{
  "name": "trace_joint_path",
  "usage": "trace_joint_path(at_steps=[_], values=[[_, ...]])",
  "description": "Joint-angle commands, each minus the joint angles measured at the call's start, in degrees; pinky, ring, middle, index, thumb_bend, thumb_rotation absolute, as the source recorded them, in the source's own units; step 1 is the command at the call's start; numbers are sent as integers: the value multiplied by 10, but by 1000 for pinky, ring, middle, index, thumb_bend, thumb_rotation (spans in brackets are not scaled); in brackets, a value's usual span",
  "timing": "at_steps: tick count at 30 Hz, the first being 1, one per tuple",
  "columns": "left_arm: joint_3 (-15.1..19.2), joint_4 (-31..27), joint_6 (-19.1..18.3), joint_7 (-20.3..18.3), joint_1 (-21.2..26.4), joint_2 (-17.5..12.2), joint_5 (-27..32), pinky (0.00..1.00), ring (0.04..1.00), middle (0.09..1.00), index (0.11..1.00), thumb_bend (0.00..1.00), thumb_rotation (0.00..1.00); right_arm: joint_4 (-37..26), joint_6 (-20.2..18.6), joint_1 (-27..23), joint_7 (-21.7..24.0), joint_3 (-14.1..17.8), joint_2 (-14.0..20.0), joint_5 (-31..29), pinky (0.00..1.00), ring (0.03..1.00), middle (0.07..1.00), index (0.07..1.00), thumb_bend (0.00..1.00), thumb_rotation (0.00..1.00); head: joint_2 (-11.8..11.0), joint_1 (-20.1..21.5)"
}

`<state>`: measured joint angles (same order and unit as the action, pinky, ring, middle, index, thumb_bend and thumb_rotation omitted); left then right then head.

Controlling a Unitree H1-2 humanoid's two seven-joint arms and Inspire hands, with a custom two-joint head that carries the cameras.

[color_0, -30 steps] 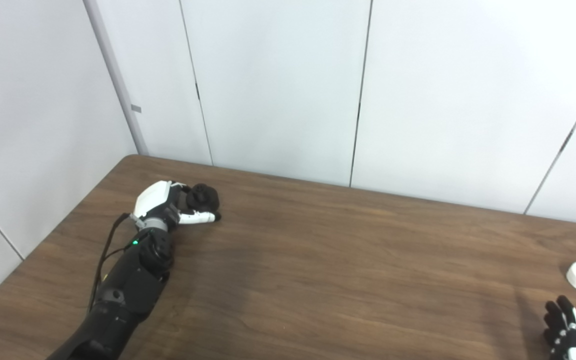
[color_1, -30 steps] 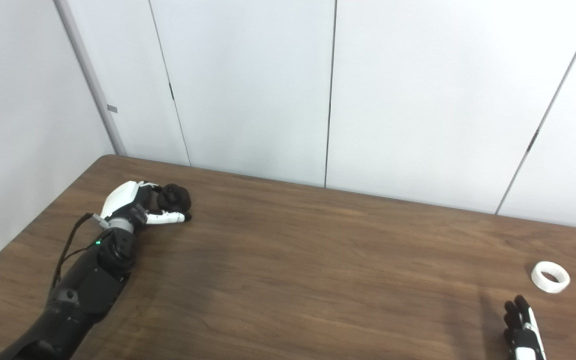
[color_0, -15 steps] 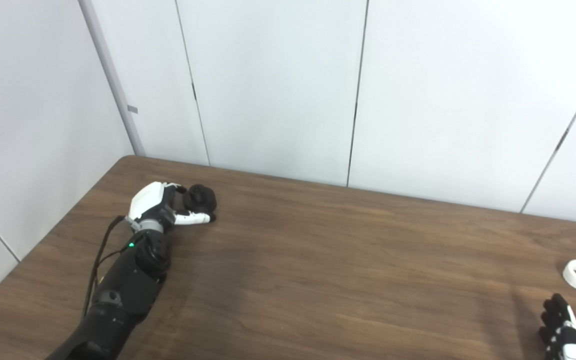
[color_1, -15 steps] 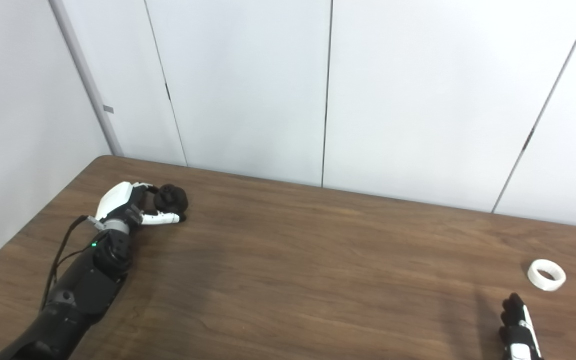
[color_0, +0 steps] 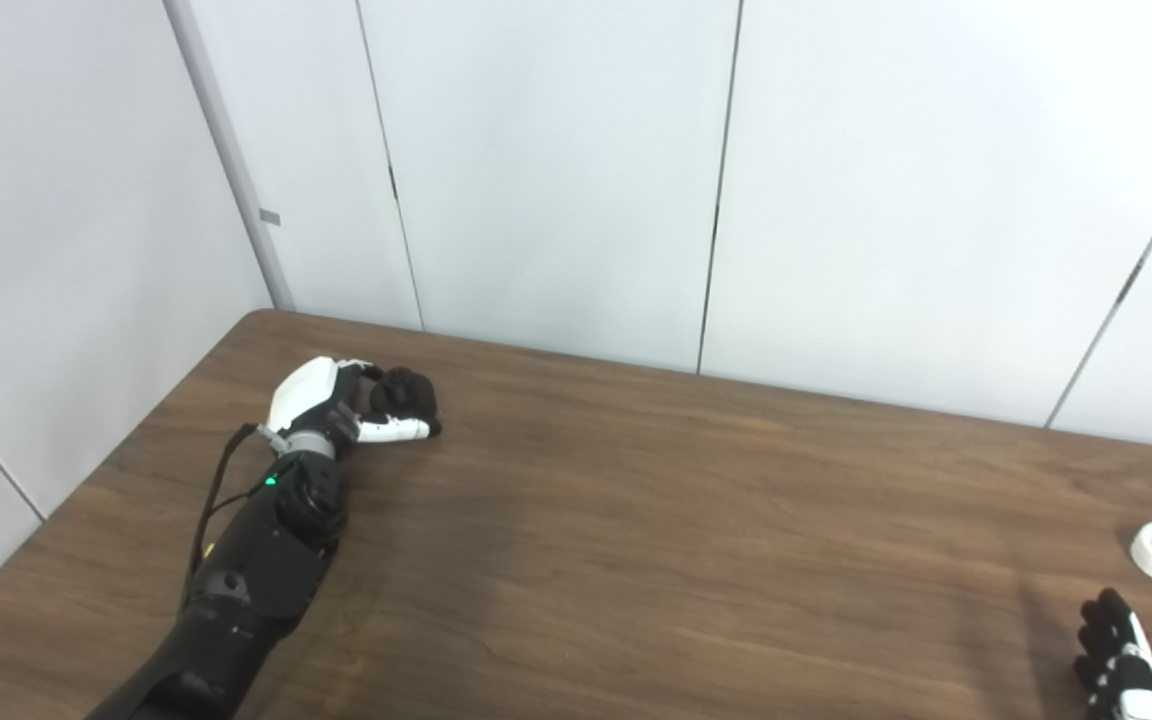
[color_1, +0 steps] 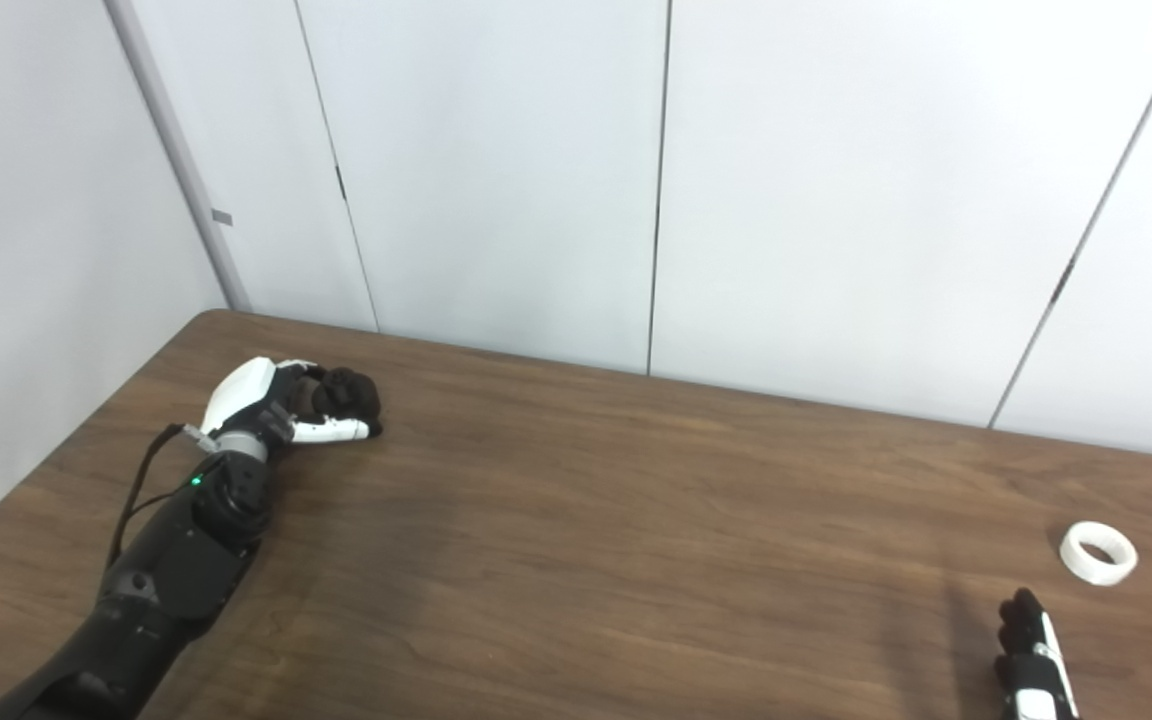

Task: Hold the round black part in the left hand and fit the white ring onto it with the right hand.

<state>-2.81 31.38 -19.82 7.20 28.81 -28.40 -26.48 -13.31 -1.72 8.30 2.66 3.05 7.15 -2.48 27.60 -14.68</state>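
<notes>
Left eye view puts my right hand (color_0: 1116, 665) nearest of all, at the near right corner of the wooden table (color_0: 656, 520), half cut off by the frame edge. I see only its dark fingers (color_1: 1021, 615) pointing away from me, bunched close together; whether they are closed or merely relaxed I cannot tell, and they grip nothing that I can see. Just beyond it, a little to the right, the white ring (color_1: 1097, 552) lies flat on the tabletop, apart from the hand. Well away on the far left, my left hand (color_0: 331, 405) rests low at the table surface with its fingers curled round the round black part (color_0: 406, 393), thumb stretched along the near side. Behind everything stand the pale wall panels (color_0: 556, 170)
</notes>
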Motion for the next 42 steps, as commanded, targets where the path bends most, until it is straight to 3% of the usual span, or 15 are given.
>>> trace_joint_path(at_steps=[1,42], values=[[1,-7,6,12,32,-9,-3,1000,1000,948,816,966,408,-11,10,2,6,-4,0,-2,1000,1000,986,1000,309,1000,0,-1],[3,18,1,42,32,-16,-10,1000,977,909,782,961,357,-9,9,4,13,-3,8,-9,1000,1000,985,1000,317,1000,8,-10]])
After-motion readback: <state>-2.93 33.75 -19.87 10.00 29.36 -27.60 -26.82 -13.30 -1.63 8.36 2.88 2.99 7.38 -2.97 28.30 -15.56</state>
